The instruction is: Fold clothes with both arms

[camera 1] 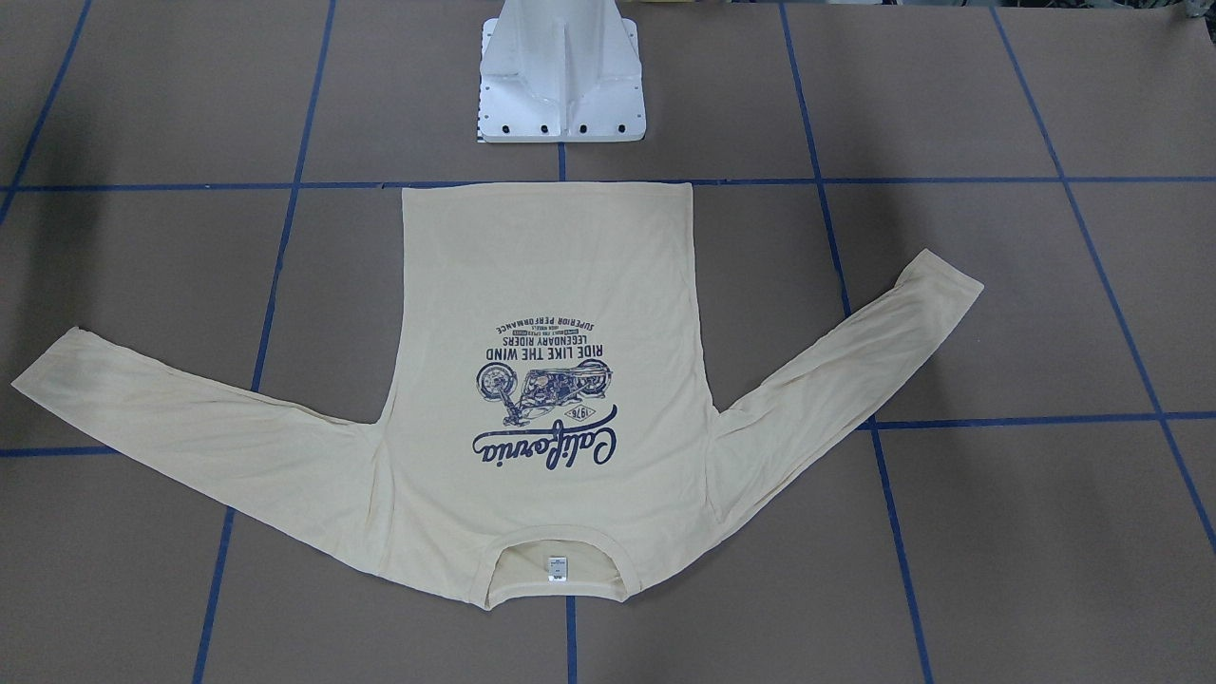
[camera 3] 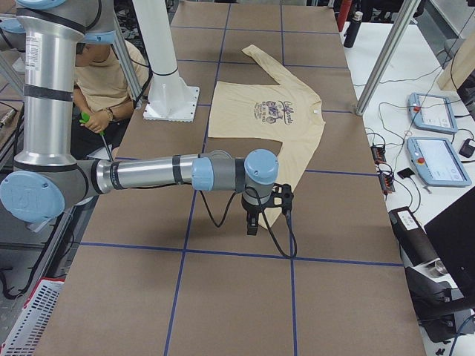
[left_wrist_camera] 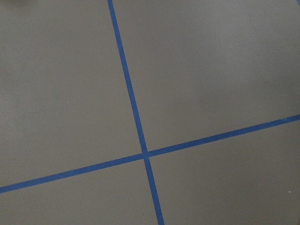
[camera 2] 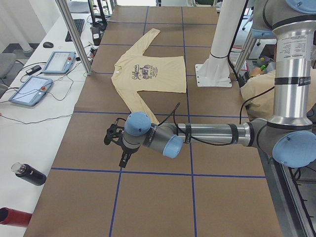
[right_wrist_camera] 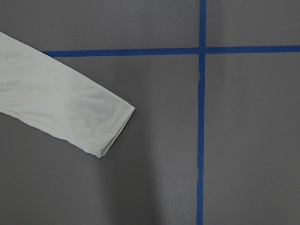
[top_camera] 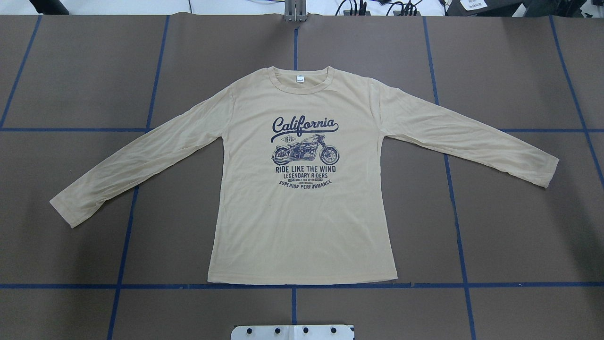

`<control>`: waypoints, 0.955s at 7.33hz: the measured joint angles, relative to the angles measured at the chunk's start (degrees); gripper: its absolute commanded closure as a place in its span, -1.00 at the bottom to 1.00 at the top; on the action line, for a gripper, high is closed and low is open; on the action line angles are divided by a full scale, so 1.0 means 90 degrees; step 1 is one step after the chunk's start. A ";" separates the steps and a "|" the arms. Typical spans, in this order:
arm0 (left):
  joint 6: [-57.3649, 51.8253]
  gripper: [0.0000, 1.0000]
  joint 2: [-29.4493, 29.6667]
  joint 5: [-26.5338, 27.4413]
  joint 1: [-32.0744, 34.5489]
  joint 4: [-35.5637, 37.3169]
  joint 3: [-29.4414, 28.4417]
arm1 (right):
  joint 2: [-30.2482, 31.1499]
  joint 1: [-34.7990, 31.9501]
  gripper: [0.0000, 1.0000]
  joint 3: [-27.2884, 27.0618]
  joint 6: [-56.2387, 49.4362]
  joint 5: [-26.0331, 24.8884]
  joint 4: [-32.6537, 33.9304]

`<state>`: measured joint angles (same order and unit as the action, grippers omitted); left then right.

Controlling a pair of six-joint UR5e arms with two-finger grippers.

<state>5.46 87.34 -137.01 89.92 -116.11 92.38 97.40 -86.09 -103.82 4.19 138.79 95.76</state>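
Observation:
The cream-yellow long-sleeved T-shirt (top_camera: 302, 212) lies flat and face up on the brown table, sleeves spread, navy "California" print (top_camera: 305, 126) and white neck label (top_camera: 299, 79) showing. It also shows in the front view (camera 1: 551, 285). My left gripper (camera 2: 117, 145) hangs over bare table beyond the near sleeve's cuff; it is open. My right gripper (camera 3: 269, 209) hovers by the other sleeve's end; it is open too. The right wrist view shows that cuff (right_wrist_camera: 108, 126). Neither wrist view shows fingers.
The white pedestal base (camera 1: 562, 76) stands just behind the shirt's hem. Blue tape lines (left_wrist_camera: 144, 154) grid the table. A side table holds tablets (camera 2: 29, 89) and a dark bottle (camera 2: 29, 174). A seated person (camera 3: 104, 81) is behind the robot.

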 measured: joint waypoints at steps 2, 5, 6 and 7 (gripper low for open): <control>0.0042 -1.00 -0.0028 -0.0170 0.0028 0.0004 0.0257 | 0.0007 -0.0011 -1.00 0.0095 -0.0014 0.0050 -0.0007; 0.0063 -1.00 -0.0306 -0.0393 0.0040 -0.0065 0.0538 | -0.0011 -0.0013 -1.00 0.0210 0.0005 0.0006 -0.0548; 0.0058 -1.00 -0.0364 -0.0405 0.0039 -0.0077 0.0579 | 0.0006 0.0001 -1.00 0.0332 0.0015 0.0010 -0.0933; 0.0055 -1.00 -0.0389 -0.0412 0.0039 -0.0098 0.0613 | -0.0005 0.0051 -1.00 0.0462 0.0025 0.0017 -0.1219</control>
<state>5.95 83.84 -140.72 90.27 -116.99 97.90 97.35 -85.63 -99.67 4.41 138.95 84.79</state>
